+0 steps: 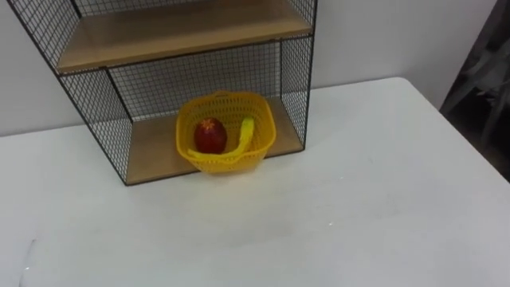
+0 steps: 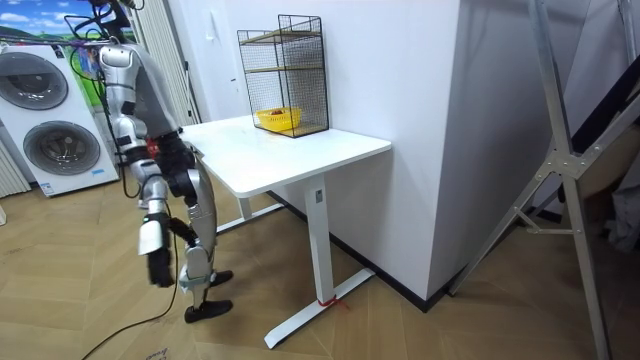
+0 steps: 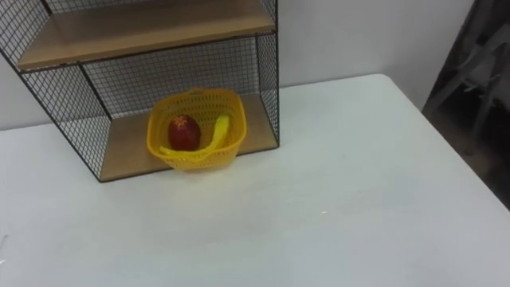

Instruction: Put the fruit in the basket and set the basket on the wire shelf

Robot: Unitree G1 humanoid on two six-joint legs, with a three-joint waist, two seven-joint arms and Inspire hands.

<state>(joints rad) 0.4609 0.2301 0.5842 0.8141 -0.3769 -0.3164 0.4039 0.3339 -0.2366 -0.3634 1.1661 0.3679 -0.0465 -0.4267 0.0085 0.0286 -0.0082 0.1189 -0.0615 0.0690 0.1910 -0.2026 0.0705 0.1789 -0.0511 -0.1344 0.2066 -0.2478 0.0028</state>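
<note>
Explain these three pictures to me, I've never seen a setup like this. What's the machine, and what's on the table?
The machine is a two-legged humanoid robot. The room view, from a camera standing in the room, shows it at the white table, its right hand hanging low. The other two come from its head's two eyes, looking down. On the table stands a wire shelf; on its bottom board, a yellow basket holds a round red fruit and a banana.
</note>
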